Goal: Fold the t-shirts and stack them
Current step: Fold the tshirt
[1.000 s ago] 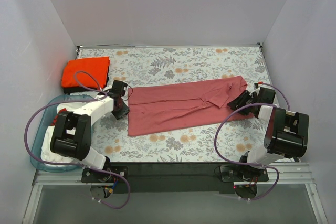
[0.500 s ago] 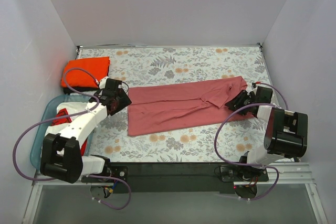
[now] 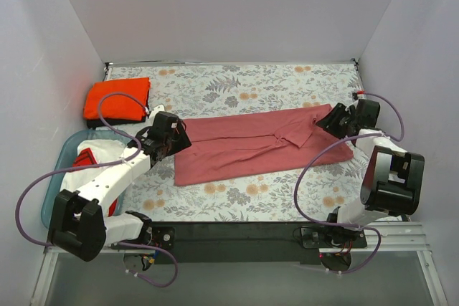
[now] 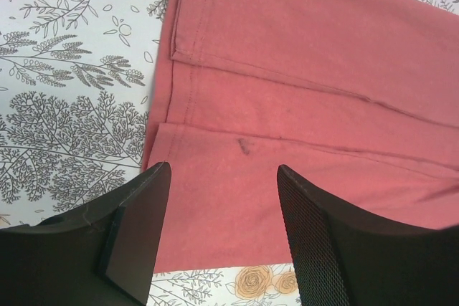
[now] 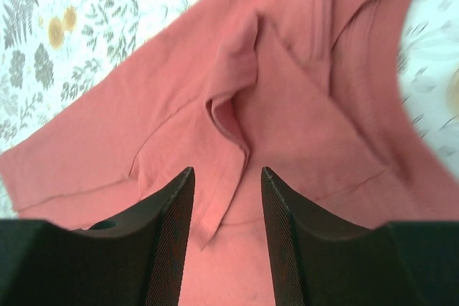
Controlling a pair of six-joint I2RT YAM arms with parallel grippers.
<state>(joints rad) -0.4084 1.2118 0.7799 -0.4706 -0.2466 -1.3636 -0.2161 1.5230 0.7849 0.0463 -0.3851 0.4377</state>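
The dusty rose-red t-shirt (image 3: 258, 146) lies folded into a long strip across the middle of the table. My left gripper (image 3: 174, 141) hovers open over its left hem end (image 4: 237, 127), with nothing between the fingers (image 4: 140, 231). My right gripper (image 3: 328, 117) hangs open over the shirt's right end, where a folded sleeve (image 5: 229, 98) lies just ahead of its fingertips (image 5: 176, 213). The bright orange t-shirt (image 3: 117, 97) sits folded at the back left. A black edge (image 3: 93, 124) peeks out from under it.
A blue tray (image 3: 51, 190) holding white and red cloth stands at the near left beside the left arm. White walls close in the floral-covered table (image 3: 237, 84) on three sides. Purple cables loop round both arms.
My left gripper has opened and shifted right over the rose-red shirt's left end. My right gripper has moved toward the back, along the shirt's right end, opening slightly.
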